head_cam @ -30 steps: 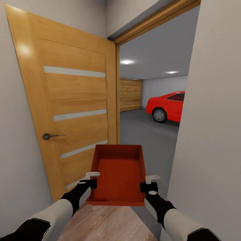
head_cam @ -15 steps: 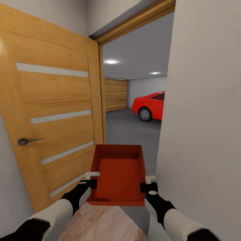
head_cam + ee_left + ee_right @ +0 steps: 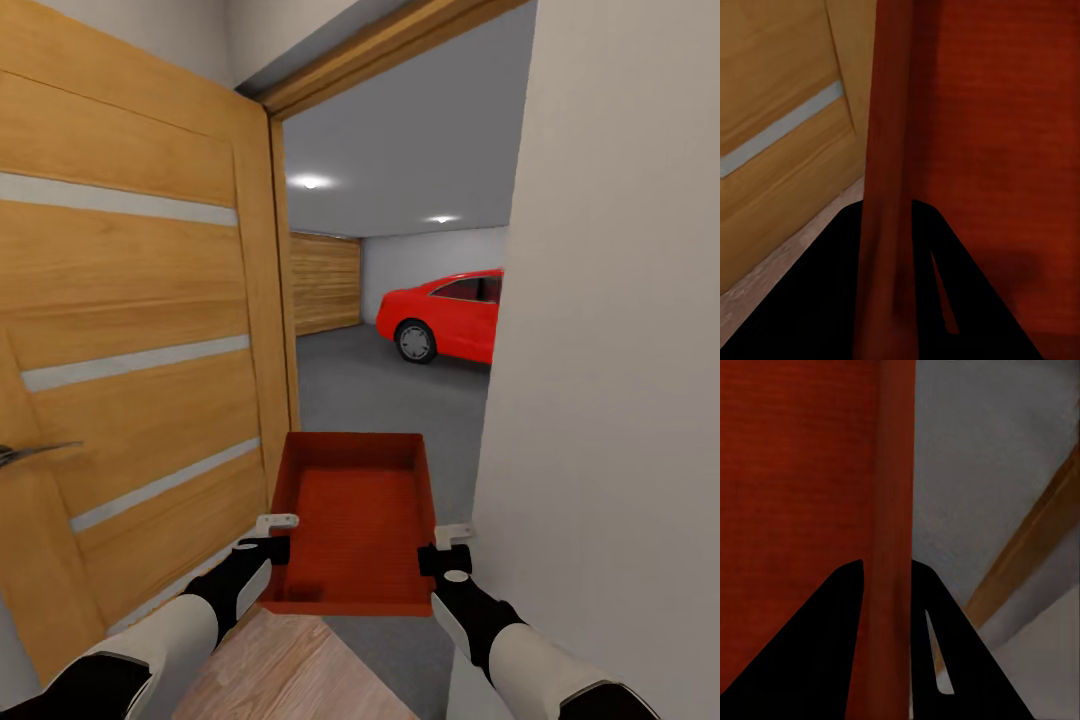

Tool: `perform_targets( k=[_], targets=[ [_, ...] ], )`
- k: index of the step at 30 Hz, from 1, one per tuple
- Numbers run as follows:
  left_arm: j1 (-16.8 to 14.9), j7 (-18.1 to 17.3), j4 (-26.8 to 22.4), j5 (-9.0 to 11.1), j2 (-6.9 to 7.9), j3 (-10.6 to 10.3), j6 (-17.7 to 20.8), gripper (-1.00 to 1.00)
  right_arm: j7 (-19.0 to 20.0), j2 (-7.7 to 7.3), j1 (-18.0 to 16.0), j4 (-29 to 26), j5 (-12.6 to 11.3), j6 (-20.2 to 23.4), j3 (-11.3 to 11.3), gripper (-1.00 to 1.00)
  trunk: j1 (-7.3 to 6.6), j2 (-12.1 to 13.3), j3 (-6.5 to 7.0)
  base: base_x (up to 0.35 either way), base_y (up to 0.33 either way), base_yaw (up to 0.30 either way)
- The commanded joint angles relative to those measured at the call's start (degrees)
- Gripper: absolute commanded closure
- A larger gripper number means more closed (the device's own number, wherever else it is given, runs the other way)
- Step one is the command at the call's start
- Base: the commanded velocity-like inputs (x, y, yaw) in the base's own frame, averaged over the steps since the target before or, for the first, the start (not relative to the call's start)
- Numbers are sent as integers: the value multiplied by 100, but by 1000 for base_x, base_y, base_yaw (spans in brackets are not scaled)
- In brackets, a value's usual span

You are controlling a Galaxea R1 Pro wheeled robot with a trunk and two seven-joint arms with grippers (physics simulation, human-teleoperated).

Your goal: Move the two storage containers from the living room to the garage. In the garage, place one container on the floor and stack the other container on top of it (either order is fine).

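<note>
One red-orange open-top storage container (image 3: 352, 520) hangs level in front of me, carried between both arms. My left gripper (image 3: 266, 546) is shut on its left wall (image 3: 889, 187), and my right gripper (image 3: 444, 556) is shut on its right wall (image 3: 894, 525); each wrist view has the thin wall running between two dark fingers. The bin is empty. Through the open doorway ahead lies the garage, with its dark grey floor (image 3: 370, 390), a wooden plank door (image 3: 325, 283) and a red car (image 3: 445, 315).
An orange wooden door (image 3: 130, 370) stands open close on my left, its handle (image 3: 25, 453) at the frame edge. A white wall (image 3: 610, 380) crowds the right side. Pale wood planks (image 3: 290, 675) lie under the bin, with the grey floor starting at the threshold.
The whole view has shifted: the door and doorway slid left and grew larger as I moved toward the garage. The container stays in the same hold between both grippers.
</note>
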Motion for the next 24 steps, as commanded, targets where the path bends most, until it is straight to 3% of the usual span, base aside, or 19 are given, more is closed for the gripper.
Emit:
perform_targets(
  k=[1,11,24],
  targets=[
    [-7,96,-30,-97,256,278,-395,100,-48,-5,-4,146,-90,-34,-81,100,4,-5,-7,294,223,-1],
    [-7,92,-31,-96,248,273,-382,100,-51,-5,-4,151,-90,-30,-81,100,4,-5,-7,290,233,-15],
    [-7,90,-37,-96,247,267,-383,100,-49,-5,-4,150,-90,-25,-81,100,4,-5,-7,287,235,-256]
  ],
)
